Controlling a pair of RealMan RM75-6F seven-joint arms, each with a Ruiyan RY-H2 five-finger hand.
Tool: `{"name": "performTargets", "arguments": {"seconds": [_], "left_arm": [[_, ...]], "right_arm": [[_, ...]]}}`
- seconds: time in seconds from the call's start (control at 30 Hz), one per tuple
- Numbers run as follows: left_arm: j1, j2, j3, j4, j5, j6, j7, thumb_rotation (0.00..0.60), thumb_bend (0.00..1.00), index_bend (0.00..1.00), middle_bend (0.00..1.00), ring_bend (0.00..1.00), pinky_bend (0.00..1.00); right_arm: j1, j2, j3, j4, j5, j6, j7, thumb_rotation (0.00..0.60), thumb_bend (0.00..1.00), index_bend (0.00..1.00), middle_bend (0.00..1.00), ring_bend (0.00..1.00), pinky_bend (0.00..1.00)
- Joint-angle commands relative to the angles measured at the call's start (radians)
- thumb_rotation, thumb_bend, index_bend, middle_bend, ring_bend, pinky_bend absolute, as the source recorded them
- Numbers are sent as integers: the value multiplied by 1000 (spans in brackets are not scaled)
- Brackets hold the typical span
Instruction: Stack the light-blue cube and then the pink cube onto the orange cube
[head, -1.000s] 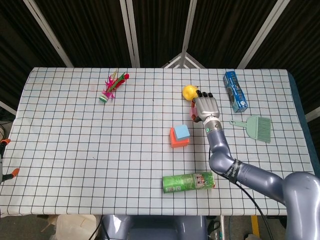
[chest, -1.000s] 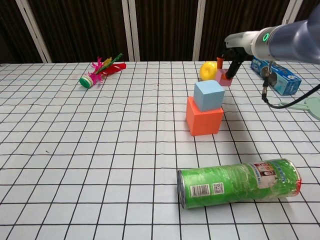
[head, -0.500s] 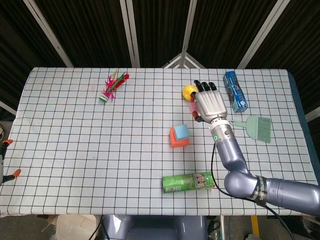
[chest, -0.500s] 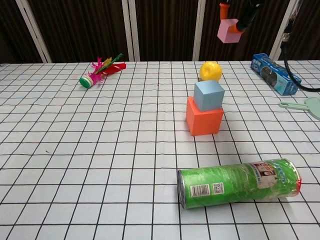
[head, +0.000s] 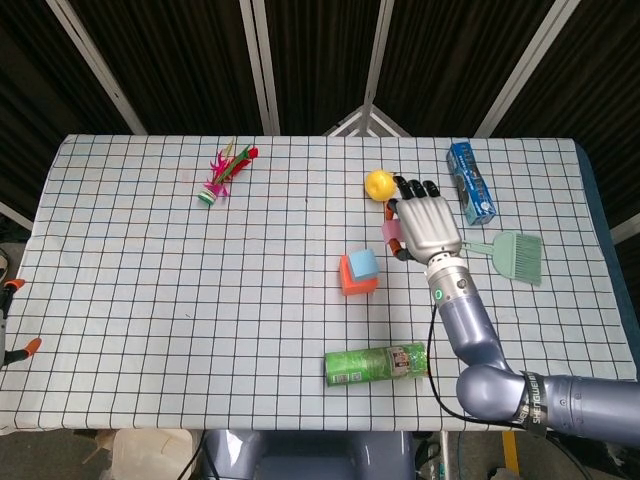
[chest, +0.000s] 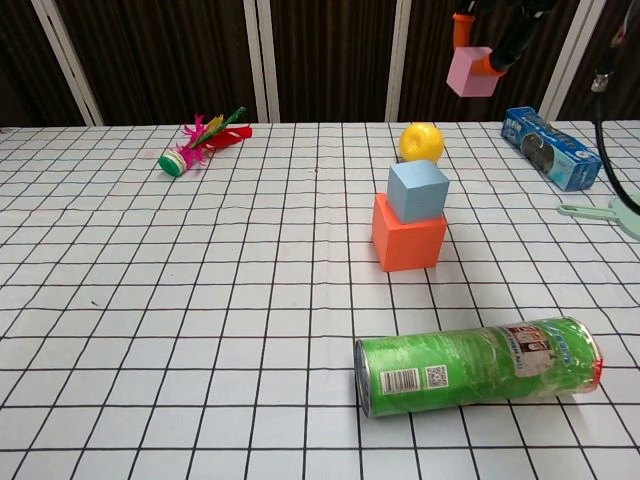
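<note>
The orange cube (head: 349, 278) (chest: 409, 239) sits mid-table with the light-blue cube (head: 364, 263) (chest: 417, 190) stacked on top of it. My right hand (head: 427, 222) holds the pink cube (head: 390, 234) (chest: 471, 72) high in the air, to the right of the stack and above it. In the chest view only its fingertips (chest: 508, 48) show at the top edge, pinching the cube. My left hand is just visible at the left edge of the head view.
A yellow ball (head: 379, 184) (chest: 421, 141) lies just behind the stack. A green can (head: 377, 363) (chest: 478, 365) lies on its side near the front edge. A blue box (head: 470, 182) (chest: 550, 147) and a green brush (head: 512, 252) are at the right, a feathered shuttlecock (head: 222, 173) (chest: 198, 142) at the far left.
My right hand has lifted the pink cube off the table from beside the yellow ball and carried it up and slightly toward the front. The stack has not moved.
</note>
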Motion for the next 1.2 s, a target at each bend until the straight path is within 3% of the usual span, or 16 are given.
{"name": "performTargets", "arguments": {"seconds": [0.03, 1.2], "left_arm": [[0, 0, 2, -3, 4, 2, 1, 600, 202, 160, 14, 0, 18], [2, 4, 0, -7, -2, 4, 1, 600, 202, 160, 14, 0, 18]], "right_arm": [[4, -19, -12, -1, -11, 10, 6, 600, 453, 445, 78, 96, 87], [51, -183, -65, 60, 14, 68, -19, 600, 452, 445, 78, 96, 87]]}}
